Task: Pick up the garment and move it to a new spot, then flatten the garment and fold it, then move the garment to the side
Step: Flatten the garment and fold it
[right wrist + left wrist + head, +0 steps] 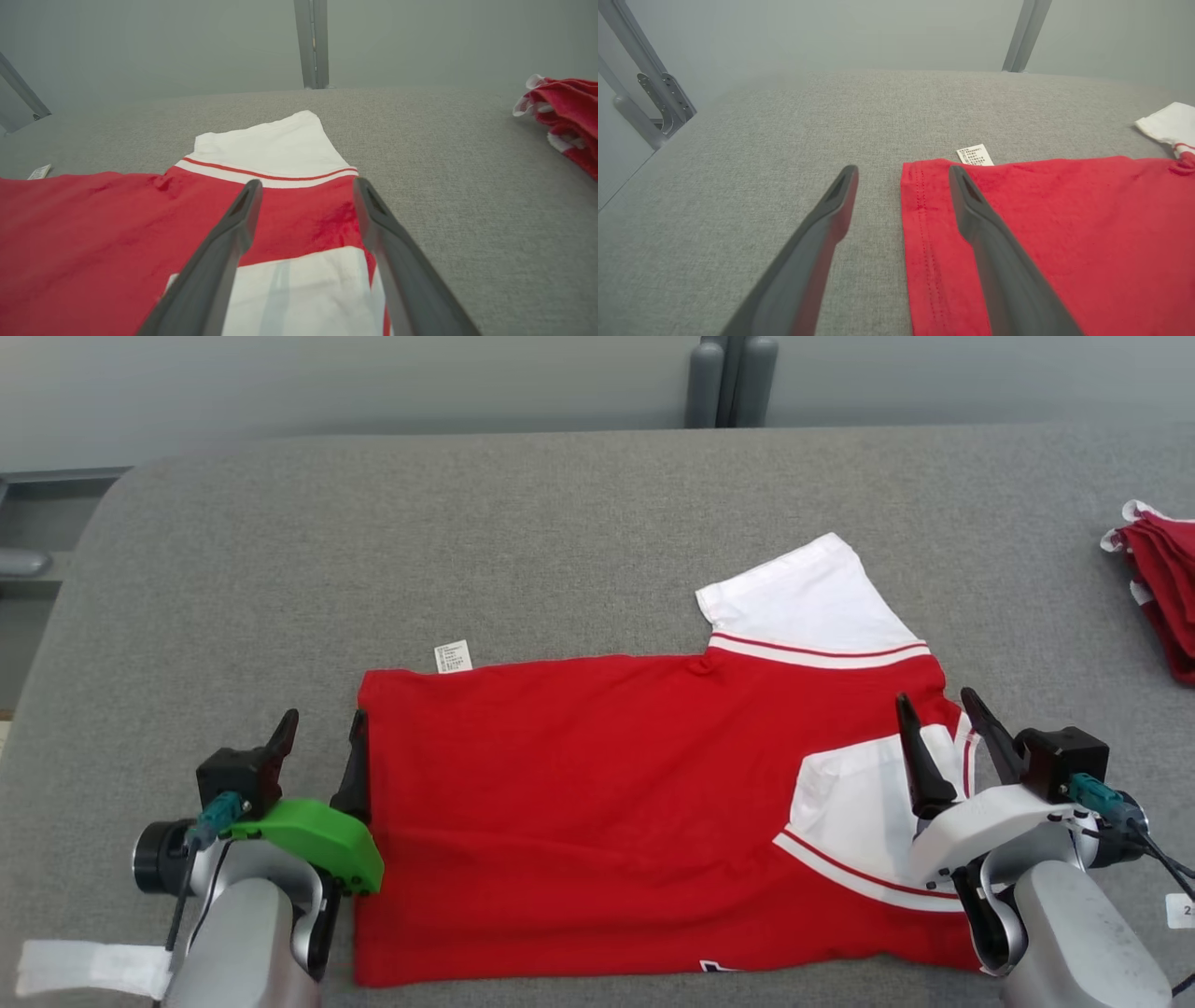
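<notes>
The garment (597, 784) is a red shirt with white sleeves, lying flat and partly folded on the grey table (560, 541); one sleeve is folded in over the red body, the other sticks out toward the far side. A white label (453, 656) pokes out at its far left corner. My left gripper (322, 742) is open and straddles the garment's left hem (920, 219), one finger over the table, one over the red cloth. My right gripper (943, 728) is open above the garment's right end (303, 224), over the folded-in white sleeve (308, 289). Nothing is gripped.
Another bundle of red and white cloth (1162, 588) lies at the table's far right edge, also in the right wrist view (565, 116). Grey metal posts (730, 381) stand behind the table. A white tag (89, 968) hangs on my left forearm.
</notes>
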You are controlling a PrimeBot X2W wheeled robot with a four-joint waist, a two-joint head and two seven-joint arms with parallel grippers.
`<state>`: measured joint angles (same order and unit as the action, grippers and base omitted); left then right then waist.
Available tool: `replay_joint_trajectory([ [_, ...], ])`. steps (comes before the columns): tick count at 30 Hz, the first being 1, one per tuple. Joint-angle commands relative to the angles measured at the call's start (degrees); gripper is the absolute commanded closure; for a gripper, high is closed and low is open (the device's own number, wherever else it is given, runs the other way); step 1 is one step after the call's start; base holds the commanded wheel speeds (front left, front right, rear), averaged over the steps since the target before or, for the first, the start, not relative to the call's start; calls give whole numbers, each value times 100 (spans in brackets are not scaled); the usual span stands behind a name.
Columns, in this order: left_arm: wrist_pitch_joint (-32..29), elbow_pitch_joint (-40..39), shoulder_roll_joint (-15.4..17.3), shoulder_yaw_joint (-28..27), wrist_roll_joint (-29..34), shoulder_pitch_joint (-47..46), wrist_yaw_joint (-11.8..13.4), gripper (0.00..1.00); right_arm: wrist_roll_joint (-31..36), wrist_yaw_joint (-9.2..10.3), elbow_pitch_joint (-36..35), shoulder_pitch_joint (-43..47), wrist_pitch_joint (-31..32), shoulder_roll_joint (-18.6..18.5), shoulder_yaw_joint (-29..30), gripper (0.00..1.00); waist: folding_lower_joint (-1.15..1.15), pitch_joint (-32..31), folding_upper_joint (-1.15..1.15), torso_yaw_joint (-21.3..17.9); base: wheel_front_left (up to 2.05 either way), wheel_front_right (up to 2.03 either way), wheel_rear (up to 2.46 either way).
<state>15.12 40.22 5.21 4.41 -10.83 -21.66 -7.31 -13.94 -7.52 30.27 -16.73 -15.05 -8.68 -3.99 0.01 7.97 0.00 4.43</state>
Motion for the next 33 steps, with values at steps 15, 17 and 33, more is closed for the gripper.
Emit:
replay_joint_trajectory([
  [15,-7,1777,306,464,-896,-1487,-23,0,-128,7,-185,-342,-14,-128,-57,0,-1,786,0,-626,0,0,0],
  [17,-5,1867,311,515,-945,-1570,-23,0,-137,7,-233,-434,-14,-181,-88,0,-1,832,0,-607,0,0,0],
  [33,-3,1611,137,801,-1174,-1802,-24,100,-461,7,618,-2423,745,-985,-1066,0,-1,1122,0,-167,0,0,0],
])
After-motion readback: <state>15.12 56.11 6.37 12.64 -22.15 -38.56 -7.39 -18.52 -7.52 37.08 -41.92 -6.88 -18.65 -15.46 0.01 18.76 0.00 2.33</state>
